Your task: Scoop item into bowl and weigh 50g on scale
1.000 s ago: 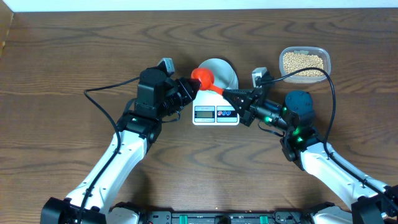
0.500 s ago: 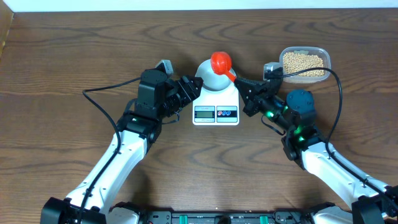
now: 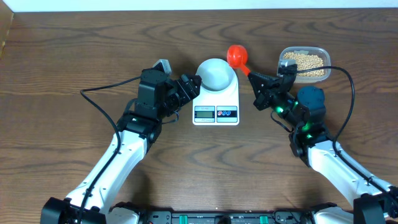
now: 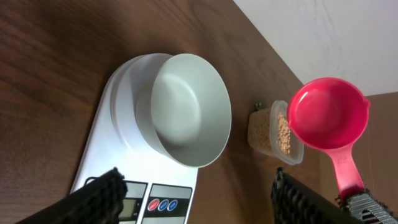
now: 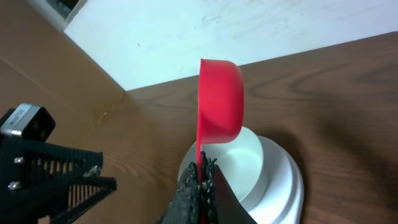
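Right arm here. My right pincer (image 3: 254, 78) is clamped shut on the handle of the red plastic scoop (image 3: 237, 56), nothing else in the grip. The cup looks empty from the left wrist view; I can't see a single bean in it.

What the next move hangs on, as I read it: the cup sits off the back right corner of the flat white digital scale (image 3: 216, 99). The clear plastic tub (image 3: 321, 55) with the beige-yellow beans (image 3: 303, 61) is further out on that same side, away from the scale. So the beans lie to the right of the cup, close to my wrist. The scoop's long axis runs from my fingertips up and back toward the scale, so the cup faces away from the tub. I reckon I'll have to swing it round before I can dig in. My arm is clearly the nearer one to the tub.

The small round pale bowl (image 3: 214, 73) sits on the back half of the scale and looks empty, so none of the 50g is in yet.

Left pincer (image 3: 194, 83) is parked just off the scale's left side by the bowl, jaws spread wide, holding nothing. It's not touching the scale.
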